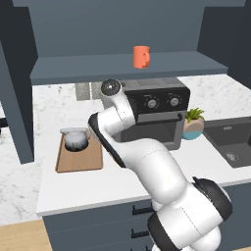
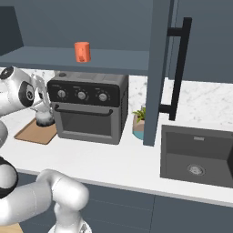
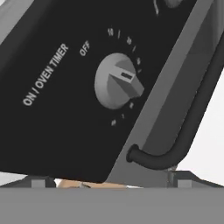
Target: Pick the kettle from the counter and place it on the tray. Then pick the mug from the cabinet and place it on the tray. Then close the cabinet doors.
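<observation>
The silvery kettle stands upright on the far end of the wooden tray, on the counter left of a toaster oven. The orange mug stands on the cabinet shelf above. Both cabinet doors hang open. My gripper is open with nothing between its fingers. It hovers in front of the oven's left end. The hand view looks closely at the oven's timer knob.
A dark toaster oven sits mid-counter under the shelf. A potted plant stands to its right, then a black sink. The right door's edge and bar handle jut out over the counter.
</observation>
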Tool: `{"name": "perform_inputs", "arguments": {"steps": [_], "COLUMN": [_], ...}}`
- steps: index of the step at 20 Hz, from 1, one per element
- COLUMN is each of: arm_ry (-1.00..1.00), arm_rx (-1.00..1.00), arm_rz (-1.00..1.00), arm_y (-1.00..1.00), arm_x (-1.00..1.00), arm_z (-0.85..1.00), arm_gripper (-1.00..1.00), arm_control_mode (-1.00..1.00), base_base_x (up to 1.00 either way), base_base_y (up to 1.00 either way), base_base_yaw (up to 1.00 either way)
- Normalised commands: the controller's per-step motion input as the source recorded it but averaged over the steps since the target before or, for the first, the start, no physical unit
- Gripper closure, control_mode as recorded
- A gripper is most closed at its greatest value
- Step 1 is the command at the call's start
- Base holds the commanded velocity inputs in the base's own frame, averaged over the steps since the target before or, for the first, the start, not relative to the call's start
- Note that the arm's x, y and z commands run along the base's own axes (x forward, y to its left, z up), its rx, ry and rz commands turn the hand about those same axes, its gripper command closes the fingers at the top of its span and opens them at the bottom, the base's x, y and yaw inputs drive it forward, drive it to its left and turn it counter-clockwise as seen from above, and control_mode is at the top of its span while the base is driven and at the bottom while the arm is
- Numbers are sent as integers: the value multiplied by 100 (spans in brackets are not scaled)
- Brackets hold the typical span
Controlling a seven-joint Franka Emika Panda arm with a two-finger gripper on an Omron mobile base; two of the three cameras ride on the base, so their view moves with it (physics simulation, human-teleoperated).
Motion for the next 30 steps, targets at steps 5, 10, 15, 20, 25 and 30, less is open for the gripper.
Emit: {"name": "perform_inputs", "arguments": {"steps": [5,10,15,20,25,30], "arm_ry": [-8,-7,-1,0,0,-2], "arm_rx": [-25,-26,-25,-27,-21,-14], "arm_rz": [19,18,18,18,20,28], "arm_y": [-44,-41,-46,-43,-45,-53], "arm_x": [-5,-1,0,0,0,0], "arm_z": [35,48,58,61,54,48], "arm_gripper": [-100,-100,-100,-100,-100,-100], "arm_control_mode": [-100,-100,-100,-100,-100,-100], "base_base_x": [0,0,0,0,0,0], "base_base_y": [0,0,0,0,0,0], "base_base_yaw": [0,0,0,0,0,0]}}
